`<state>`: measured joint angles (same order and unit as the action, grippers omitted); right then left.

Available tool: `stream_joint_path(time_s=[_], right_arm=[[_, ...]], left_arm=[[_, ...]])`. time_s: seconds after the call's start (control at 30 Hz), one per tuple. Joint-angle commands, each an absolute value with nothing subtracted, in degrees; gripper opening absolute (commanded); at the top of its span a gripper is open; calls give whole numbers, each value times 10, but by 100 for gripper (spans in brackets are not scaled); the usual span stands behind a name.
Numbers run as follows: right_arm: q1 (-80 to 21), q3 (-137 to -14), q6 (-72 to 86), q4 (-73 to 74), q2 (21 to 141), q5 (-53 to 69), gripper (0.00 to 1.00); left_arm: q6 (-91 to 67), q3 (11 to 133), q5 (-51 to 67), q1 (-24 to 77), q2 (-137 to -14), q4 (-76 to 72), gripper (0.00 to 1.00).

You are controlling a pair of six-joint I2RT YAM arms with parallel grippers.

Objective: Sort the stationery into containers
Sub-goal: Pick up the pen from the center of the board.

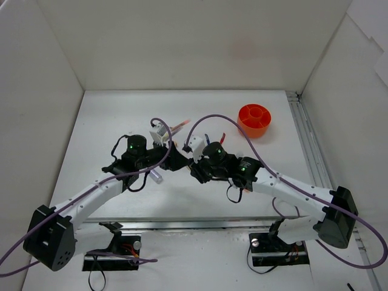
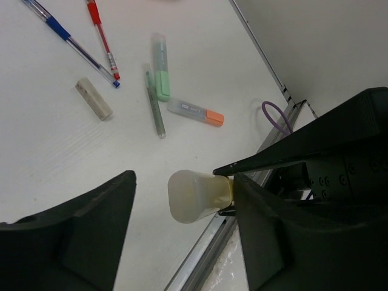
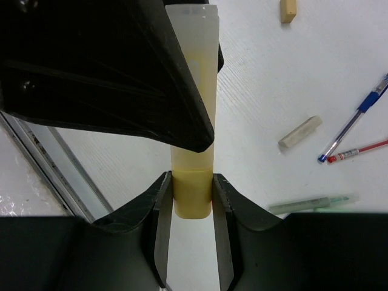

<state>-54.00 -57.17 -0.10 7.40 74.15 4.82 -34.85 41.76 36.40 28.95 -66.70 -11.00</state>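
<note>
Over the white bench (image 1: 109,121), well apart from the round orange plastic pot (image 1: 254,118), my left end effector (image 2: 182,182) stands wide, with the pale end of a yellow plastic highlighter (image 3: 193,163) between its fingers. My right end effector (image 3: 192,179) pinches the highlighter's body in a narrow grip.

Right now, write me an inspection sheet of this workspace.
Surface: white table, no spill seen.
Job's things: yellow highlighter held between the grippers; blue pen, red pen, green highlighter and beige stub lie loose; orange pot stands far right, contents unclear.
Clutter: nothing seen.
Grippers: right gripper shut on the yellow highlighter; left gripper open around its other end.
Cables: purple cable arcs over each arm.
Surroundings: white walls; metal rail on the right.
</note>
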Motion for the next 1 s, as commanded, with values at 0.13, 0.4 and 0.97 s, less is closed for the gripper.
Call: stream_joint_path(time_s=[0.13,0.4,0.97], right_arm=[[-546,-580,-3,40,722,-12,2],[-546,-569,-3,40,715,-19,6],[-548,-502,-67,28,524,-74,98]], left_arm=[[-352,453,384,294,-668,-163,38],[-354,455,386,294,-670,-170,0],[-625,457,584,223,-784,-450,0]])
